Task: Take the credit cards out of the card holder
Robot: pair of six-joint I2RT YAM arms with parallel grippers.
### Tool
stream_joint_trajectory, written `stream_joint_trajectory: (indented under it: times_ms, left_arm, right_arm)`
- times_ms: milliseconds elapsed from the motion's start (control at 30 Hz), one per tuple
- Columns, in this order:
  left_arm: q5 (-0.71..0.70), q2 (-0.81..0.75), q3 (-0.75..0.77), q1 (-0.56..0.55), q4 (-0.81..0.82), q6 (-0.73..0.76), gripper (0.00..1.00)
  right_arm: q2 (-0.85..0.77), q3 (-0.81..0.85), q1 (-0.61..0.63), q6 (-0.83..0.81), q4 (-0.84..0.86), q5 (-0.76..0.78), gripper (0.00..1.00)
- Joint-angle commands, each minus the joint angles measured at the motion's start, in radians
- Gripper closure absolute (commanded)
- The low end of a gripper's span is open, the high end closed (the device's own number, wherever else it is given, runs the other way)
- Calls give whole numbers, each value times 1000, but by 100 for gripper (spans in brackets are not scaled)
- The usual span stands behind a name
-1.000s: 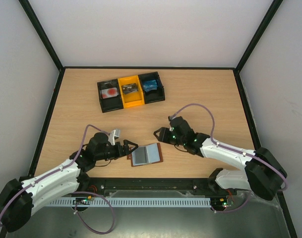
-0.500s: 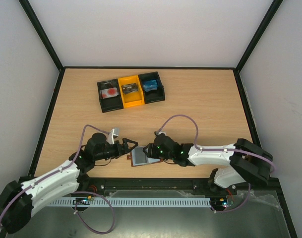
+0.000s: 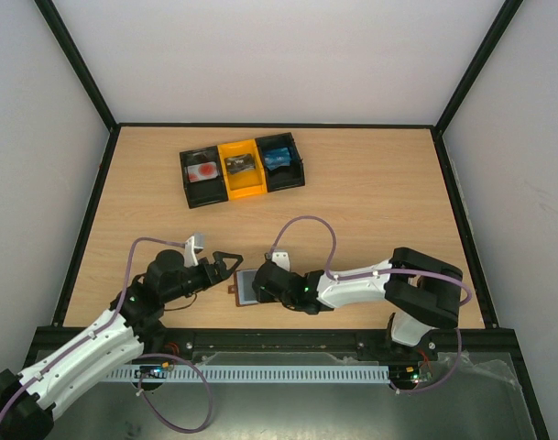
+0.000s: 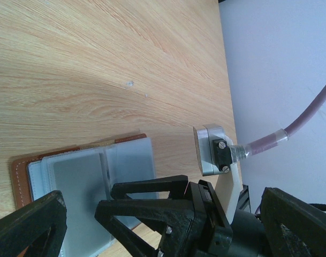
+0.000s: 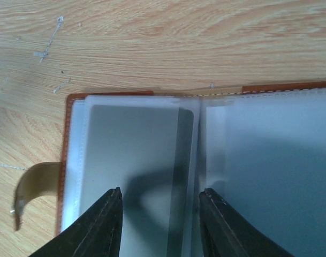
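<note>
Open card holder (image 3: 244,287), right claw (image 3: 260,280) above

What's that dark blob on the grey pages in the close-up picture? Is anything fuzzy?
Right wrist view: the blob looks like the shadow of the right gripper on the card holder; the jaws look slightly soft. Left wrist view: the table grain is sharp. Top view: light is even, shadows faint.

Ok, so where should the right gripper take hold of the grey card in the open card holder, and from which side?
Probably its edge nearest the fold. The grey card lies flat in a clear sleeve of the card holder, its rounded corner showing by the spine, so the sleeve seems to open there. Bring the right gripper down from above onto that edge.
</note>
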Motion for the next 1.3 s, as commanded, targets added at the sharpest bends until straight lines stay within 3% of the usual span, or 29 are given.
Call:
stream_joint_trajectory:
  times_ms: [0,133,400,600,767,1267]
  left_arm:
    - [-30,13,4,6,-44,3,1]
    - [-35,27,1,7,-36,7,1]
    - [7,51,-19,7,11,-19,1]
    - [72,110,-75,7,148,-68,8]
    - [79,206,-79,10,210,-51,10]
    - [108,381,-82,31,352,-20,10]
  right_arm:
    - [41,20,12,-12,-67,64,60]
    - [70,38,18,-17,-69,51,62]
    - [90,32,26,4,-73,84,86]
    - [88,-21,26,35,16,64,97]
    - [56,-104,26,82,143,24,98]
    - [58,-147,26,122,223,-11,98]
